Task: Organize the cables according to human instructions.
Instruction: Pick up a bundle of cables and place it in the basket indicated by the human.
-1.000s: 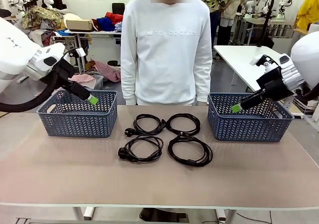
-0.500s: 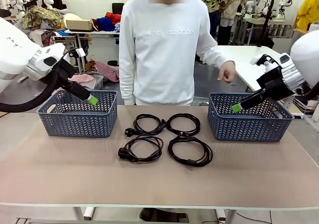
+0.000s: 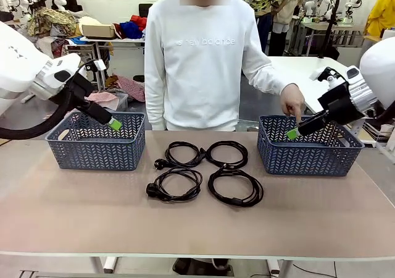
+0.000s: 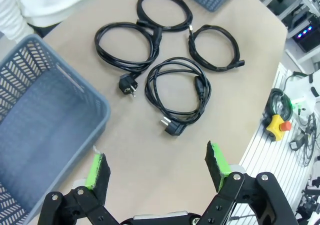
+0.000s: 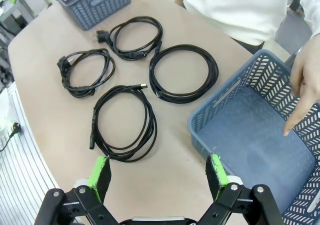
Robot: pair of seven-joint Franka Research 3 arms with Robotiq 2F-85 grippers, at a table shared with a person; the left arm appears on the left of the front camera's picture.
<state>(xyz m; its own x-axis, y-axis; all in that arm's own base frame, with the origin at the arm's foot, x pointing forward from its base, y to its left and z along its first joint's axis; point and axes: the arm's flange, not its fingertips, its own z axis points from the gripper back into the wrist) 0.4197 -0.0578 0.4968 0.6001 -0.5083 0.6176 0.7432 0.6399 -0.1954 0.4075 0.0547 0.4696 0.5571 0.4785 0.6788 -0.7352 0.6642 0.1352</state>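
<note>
Four black cables (image 3: pixel 236 201), each wound into a loop, lie in a tight two-by-two cluster at the middle of a tan table (image 3: pixel 185 235), well apart from both grippers. The two nearer loops sit side by side, and the left one's plug (image 3: pixel 150 190) points toward the robot's left. The two farther loops touch where they meet. Beyond them a blue-grey slotted basket stands on each side of the table, the left basket (image 3: pixel 92 154) and the right basket (image 3: pixel 305 160). The left gripper (image 3: pixel 115 124) hangs just above the left basket, its green-padded jaws spread wide with nothing between them, as its wrist view makes plain. The right gripper (image 3: pixel 293 133) hovers over the right basket, jaws likewise wide apart and holding nothing. At the far edge a person (image 3: pixel 203 62) in a white sweatshirt stands facing the robot. One hand (image 3: pixel 291 102) is lowered, forefinger pointing down into the right basket, close beside the right gripper's tip.
</note>
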